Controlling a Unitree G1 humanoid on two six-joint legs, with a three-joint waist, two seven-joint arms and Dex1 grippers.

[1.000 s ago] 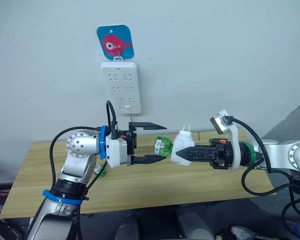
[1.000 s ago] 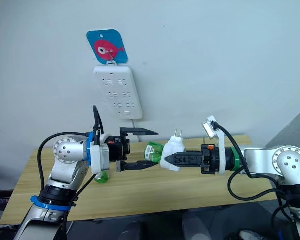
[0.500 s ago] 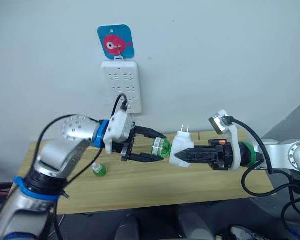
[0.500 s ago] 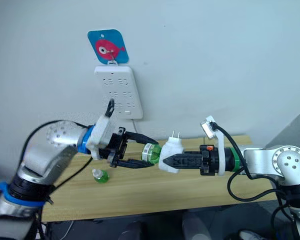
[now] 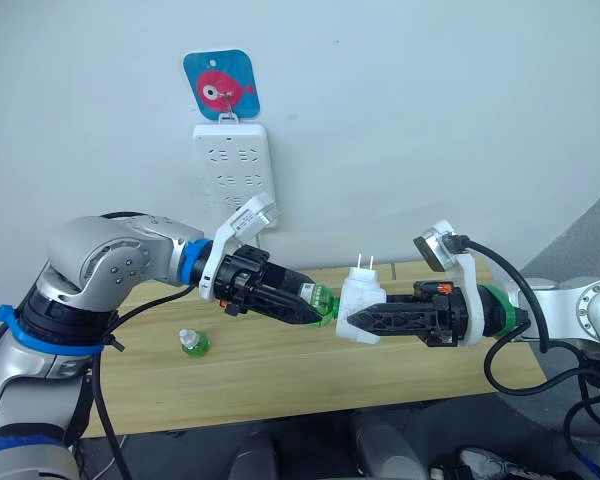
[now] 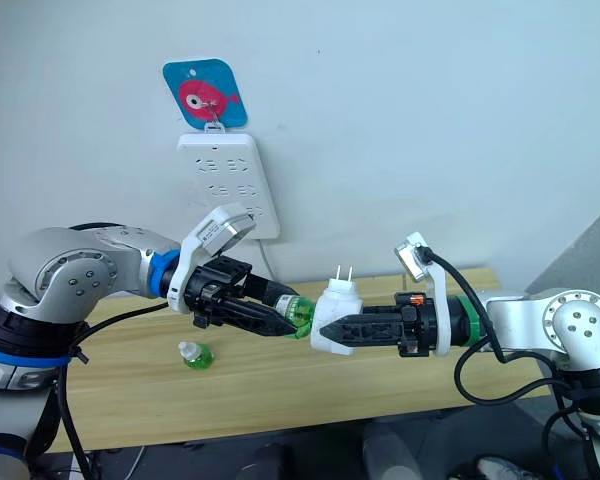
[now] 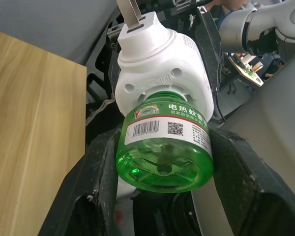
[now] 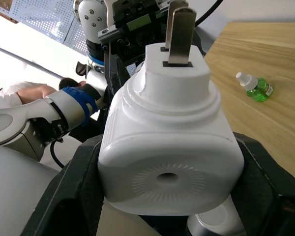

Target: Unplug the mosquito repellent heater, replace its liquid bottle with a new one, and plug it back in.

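A light wooden bench (image 5: pixel 280 370) stands against a pale wall. High on the wall, toward the left, hangs a blue card with a pink fish (image 5: pixel 221 86), and just below it a tall white power strip (image 5: pixel 236 173) with rows of sockets.

On the left part of the bench a small spare bottle (image 5: pixel 192 343) with green liquid and a white cap stands upright, on its own.

Above the bench, the left arm reaches toward the middle. The left claw (image 5: pixel 310 310) is pinched on a green liquid bottle (image 7: pixel 164 157), its black fingers (image 7: pixel 101 169) pressing the bottle's sides. The bottle carries a white label with a barcode, and its neck sits in the underside of the mosquito repellent heater (image 5: pixel 358 308).

The heater, a small white rounded unit, is held in the air over the middle of the bench, between the two arms. Its two metal prongs (image 5: pixel 364 263) point upward, unplugged and well apart from the power strip. A round vent hole (image 8: pixel 166 177) shows on its face.

From the right, the right claw (image 5: pixel 352 320) clamps the heater's body, one black finger on each side.
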